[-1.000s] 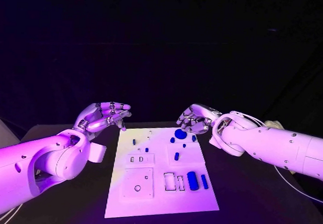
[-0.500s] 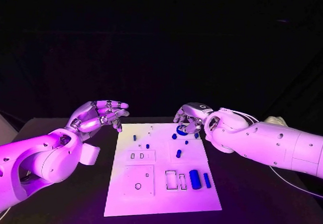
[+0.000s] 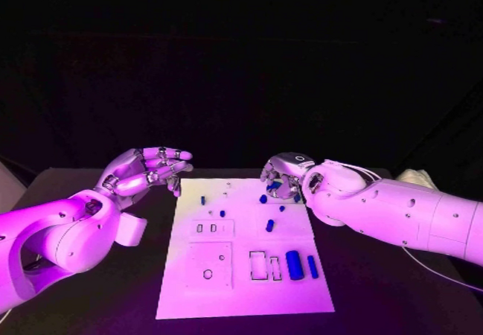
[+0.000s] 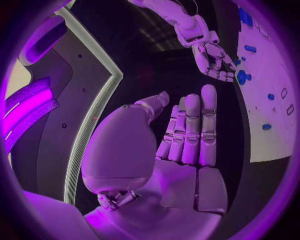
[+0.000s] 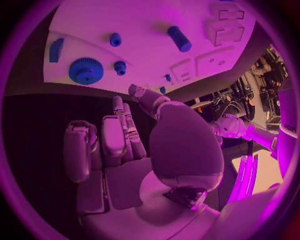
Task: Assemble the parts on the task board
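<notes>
The white task board [image 3: 241, 287] is lying mid-table, carrying small blue parts [image 3: 292, 265] and a blue gear [image 5: 85, 71] at its far edge. Both the left hand [image 3: 147, 172] and the right hand [image 3: 286, 177] are hovering empty, fingers curled.

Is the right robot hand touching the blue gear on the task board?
Apart. In the right wrist view, the right robot hand is nearly shut with nothing in it, and dark table shows between its fingertips and the blue gear on the task board.
</notes>
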Tool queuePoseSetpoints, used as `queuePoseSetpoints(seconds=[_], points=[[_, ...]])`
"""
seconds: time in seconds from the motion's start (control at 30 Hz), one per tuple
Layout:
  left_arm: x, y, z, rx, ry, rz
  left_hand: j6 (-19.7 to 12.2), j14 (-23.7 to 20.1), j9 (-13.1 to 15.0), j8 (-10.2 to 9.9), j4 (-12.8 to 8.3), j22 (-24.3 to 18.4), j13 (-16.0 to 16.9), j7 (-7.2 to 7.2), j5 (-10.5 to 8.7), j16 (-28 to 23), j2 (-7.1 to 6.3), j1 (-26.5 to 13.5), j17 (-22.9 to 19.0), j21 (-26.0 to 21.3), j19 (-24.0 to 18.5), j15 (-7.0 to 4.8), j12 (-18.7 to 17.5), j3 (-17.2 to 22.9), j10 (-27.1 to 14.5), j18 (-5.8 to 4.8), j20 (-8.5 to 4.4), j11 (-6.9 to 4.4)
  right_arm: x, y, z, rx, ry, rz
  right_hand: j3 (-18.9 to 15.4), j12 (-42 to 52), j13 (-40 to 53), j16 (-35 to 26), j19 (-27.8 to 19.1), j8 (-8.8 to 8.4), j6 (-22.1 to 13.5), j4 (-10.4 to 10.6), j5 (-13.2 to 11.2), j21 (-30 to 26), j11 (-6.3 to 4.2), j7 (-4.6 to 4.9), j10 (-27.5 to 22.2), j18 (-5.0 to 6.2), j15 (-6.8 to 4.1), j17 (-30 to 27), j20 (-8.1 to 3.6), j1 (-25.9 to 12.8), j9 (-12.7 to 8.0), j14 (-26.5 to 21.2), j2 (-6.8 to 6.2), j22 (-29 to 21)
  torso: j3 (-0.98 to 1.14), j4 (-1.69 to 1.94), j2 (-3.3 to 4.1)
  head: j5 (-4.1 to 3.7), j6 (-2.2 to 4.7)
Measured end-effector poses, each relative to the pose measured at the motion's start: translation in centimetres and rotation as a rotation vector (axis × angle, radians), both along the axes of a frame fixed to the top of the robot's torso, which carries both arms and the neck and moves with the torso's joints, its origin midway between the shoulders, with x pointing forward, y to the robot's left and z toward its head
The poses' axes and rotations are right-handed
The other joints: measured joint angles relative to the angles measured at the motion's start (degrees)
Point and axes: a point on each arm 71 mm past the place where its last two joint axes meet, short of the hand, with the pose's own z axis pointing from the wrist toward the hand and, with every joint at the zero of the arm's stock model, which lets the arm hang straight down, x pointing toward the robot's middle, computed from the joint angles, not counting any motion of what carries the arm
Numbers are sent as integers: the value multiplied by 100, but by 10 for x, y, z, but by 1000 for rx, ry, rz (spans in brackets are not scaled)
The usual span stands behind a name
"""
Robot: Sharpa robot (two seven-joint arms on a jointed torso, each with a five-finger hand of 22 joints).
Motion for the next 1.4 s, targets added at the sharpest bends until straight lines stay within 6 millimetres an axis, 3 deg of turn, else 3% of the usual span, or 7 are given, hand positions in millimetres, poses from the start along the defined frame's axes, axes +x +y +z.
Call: queuePoseSetpoints(seconds=[0.6,1.03,1.2,1.4], points=[[-3,2,3,-1,0,-7,-39,1,13,0,0,13,7,2,0,23,0,-46,0,23,-21,-1,0,0,-49,0,21,-13,2,3,-14,-57,33,-17,-71,0,0,50,-1,0,0,71,0,0,-7,0,-49,1,0,21,0,-30,33,0,-30,-1,-32,58,126,-18,-22],[-4,4,5,-2,-2,-14,-38,-19,21,0,0,19,11,2,0,23,0,-46,5,46,-22,19,0,0,-68,0,20,8,4,4,-17,-77,34,-32,-87,2,9,83,-1,1,-1,120,-1,0,3,0,-101,1,-1,21,0,-30,66,0,-30,-3,-63,94,204,-60,32],[-3,4,6,-2,-3,-14,-38,-19,22,0,0,19,11,2,0,23,0,-46,4,46,-22,19,0,0,-68,0,20,8,4,3,-18,-80,35,-39,-79,2,15,107,-1,3,-1,143,0,0,3,0,-100,2,14,30,0,-7,85,14,-6,-3,-66,98,230,-36,19],[-3,5,5,-2,-2,-14,-59,-19,27,0,0,23,10,22,0,22,0,-46,4,46,-22,19,22,0,-68,0,20,8,4,3,-18,-84,32,-44,-80,2,23,131,-1,23,-1,174,0,0,3,0,-100,2,20,37,0,16,96,20,17,-3,-65,98,255,-52,48]])
